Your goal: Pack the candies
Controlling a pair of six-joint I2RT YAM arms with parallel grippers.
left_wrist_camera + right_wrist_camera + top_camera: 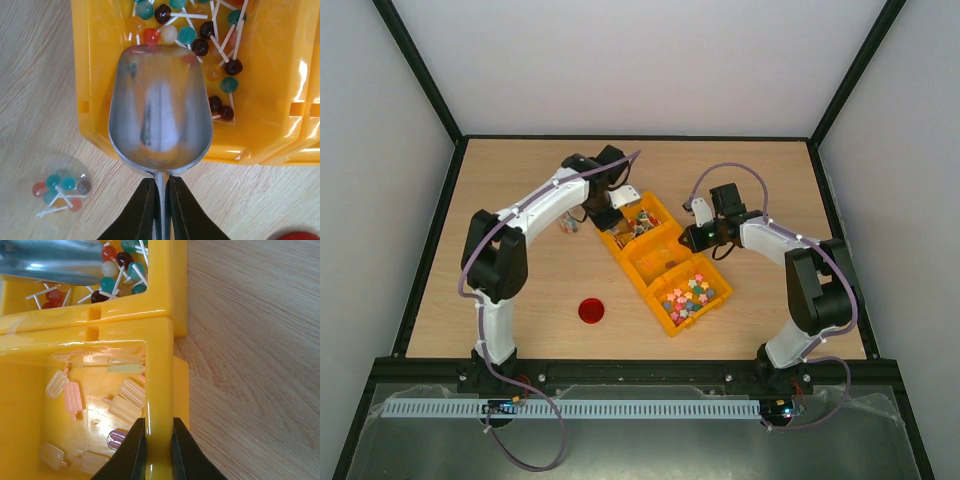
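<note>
Inspection finds no legible text, label, brand, number or sign: none on bins (95,75), scoop (160,100), lid (591,310), candies (688,295) or bench (550,335).

The left arm (535,205) and the right arm (772,238) are wearing white shells with bulky black joints (the elbows being bulkiest). Lilac cables (728,165) are looping along both. The left pincer (161,181) and right pincer (159,422) are showing tapered black fingers (140,212).
</note>
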